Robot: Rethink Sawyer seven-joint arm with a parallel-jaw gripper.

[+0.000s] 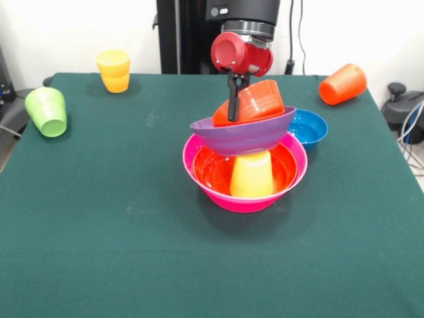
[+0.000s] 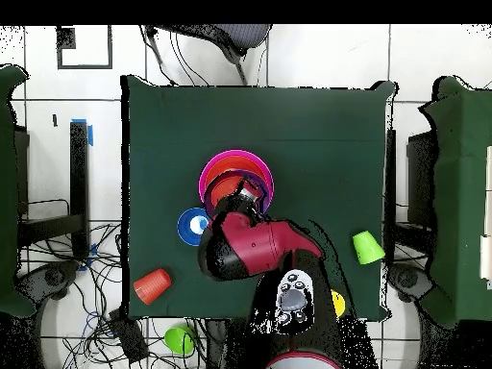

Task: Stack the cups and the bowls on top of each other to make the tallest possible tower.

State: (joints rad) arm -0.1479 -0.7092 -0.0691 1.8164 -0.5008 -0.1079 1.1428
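Tower (image 1: 245, 162) of bowls stands mid-table, end effector (image 1: 233, 99) clamped on its top bowl.

Largest pink bowl (image 1: 218, 195) rests on the green table (image 1: 99, 238), holding an orange bowl (image 1: 209, 169) with an upturned yellow cup (image 1: 252, 175) inside. A tilted purple bowl (image 1: 242, 136) sits on that cup, and the end effector pinches the rim of the tilted small orange bowl (image 1: 262, 99) above it. A small blue bowl (image 1: 310, 127) touches the pink one. Green cup (image 1: 46, 111), stacked yellow cups (image 1: 114, 70) and orange cup (image 1: 342, 84) lie well apart. No readable writing shows.
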